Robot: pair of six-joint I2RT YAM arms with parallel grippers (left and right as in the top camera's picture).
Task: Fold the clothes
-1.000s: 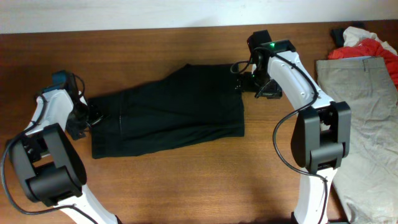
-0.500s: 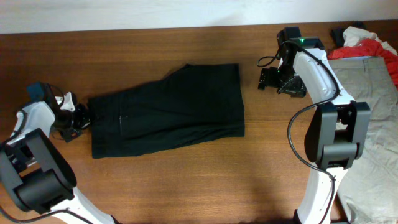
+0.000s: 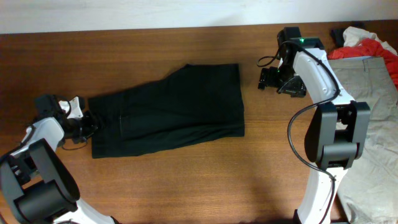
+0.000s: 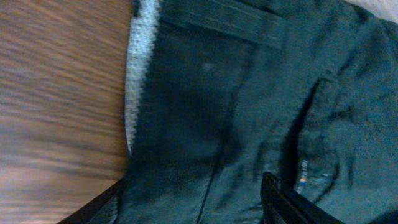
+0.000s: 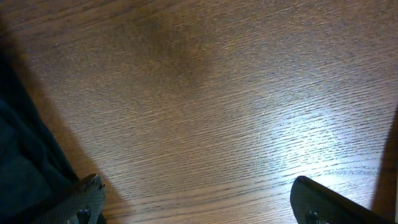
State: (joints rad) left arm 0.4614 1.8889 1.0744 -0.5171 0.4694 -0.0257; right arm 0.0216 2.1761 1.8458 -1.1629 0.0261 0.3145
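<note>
A black trouser-like garment (image 3: 171,111) lies folded lengthwise in the middle of the wooden table. My left gripper (image 3: 87,124) is open at its left end, over the leg hems, which fill most of the left wrist view (image 4: 249,112); the fingers (image 4: 193,202) straddle the cloth without closing on it. My right gripper (image 3: 266,79) is open and empty over bare wood, a little right of the garment's top right corner; the right wrist view shows its fingers (image 5: 196,202) apart over the wood with the dark garment's edge (image 5: 25,162) at the left.
Beige trousers (image 3: 367,118) lie spread at the right edge of the table. A red piece (image 3: 370,50), a white piece (image 3: 357,32) and a dark piece (image 3: 337,34) are bunched at the back right corner. The table's far edge meets a white wall.
My right arm let go of the garment's top right corner and moved right and back. My left gripper swung out to the left, then came back in to the garment's left end.
</note>
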